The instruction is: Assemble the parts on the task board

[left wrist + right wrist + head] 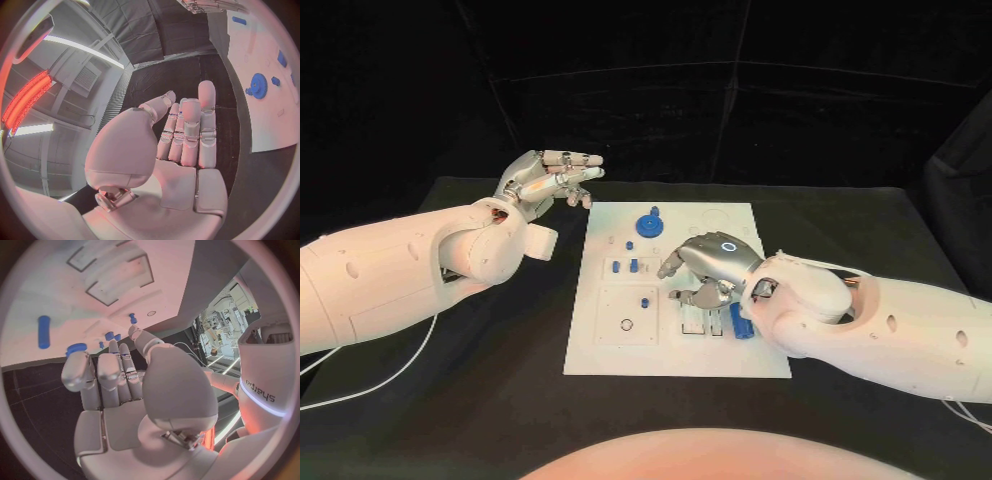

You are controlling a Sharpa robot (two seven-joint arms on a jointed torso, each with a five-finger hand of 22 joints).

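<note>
The head camera looks steeply down from above the near table edge at the white board [678,290]. Each wrist camera sits close behind its own palm. All three views share the board.

We see task board [678,300] brightly lit from above against dark surround, faint pink tint throughout. Red strip lamp [28,97] and white ceiling light [81,49] glow. Wrist views bend straight edges, rims blur.
</note>
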